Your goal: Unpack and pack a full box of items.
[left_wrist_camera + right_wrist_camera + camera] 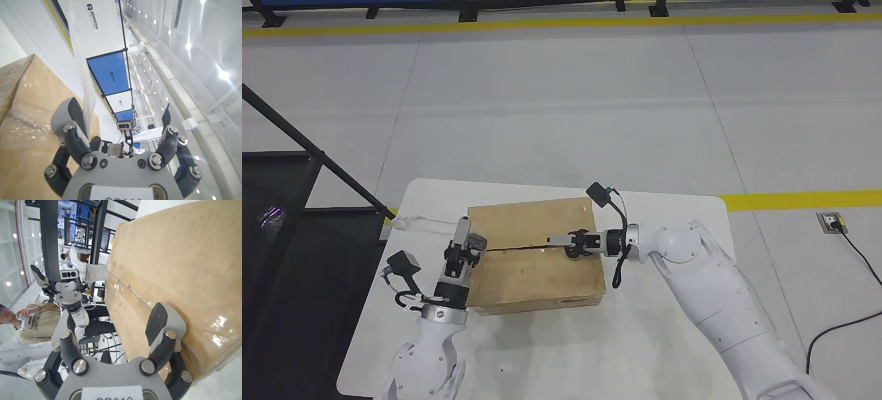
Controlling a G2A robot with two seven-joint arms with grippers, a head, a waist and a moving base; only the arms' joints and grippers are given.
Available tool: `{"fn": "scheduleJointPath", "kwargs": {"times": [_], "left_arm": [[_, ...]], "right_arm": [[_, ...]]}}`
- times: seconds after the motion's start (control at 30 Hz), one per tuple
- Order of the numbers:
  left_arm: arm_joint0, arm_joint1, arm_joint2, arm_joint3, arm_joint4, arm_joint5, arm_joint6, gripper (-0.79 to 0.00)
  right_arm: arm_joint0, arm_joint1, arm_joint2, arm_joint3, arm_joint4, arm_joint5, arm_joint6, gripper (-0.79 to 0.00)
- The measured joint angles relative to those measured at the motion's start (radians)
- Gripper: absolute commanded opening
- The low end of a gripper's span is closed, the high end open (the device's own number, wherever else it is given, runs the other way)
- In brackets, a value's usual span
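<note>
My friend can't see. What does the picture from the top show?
A closed cardboard box sits on a white table. The left gripper is at the box's left edge, and the right gripper lies over the middle of its top.

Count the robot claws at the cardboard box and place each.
2. The left claw is at the left end of the cardboard box, by a peeled tape strip; the right claw lies over the top seam.

Right tool [113, 313], wide-spread, alongside the taped cardboard box [170, 256]
</note>
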Motion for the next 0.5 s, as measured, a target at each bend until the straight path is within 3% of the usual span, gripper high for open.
{"fn": "scheduleJointPath", "kwargs": {"times": [0.5], "left_arm": [[-0.052, -0.013, 0.04, 0.035, 0.067, 0.079, -0.027, 0.0]], "right_arm": [[-0.087, 0.031, 0.051, -0.146, -0.034, -0.029, -0.05, 0.0]]}}
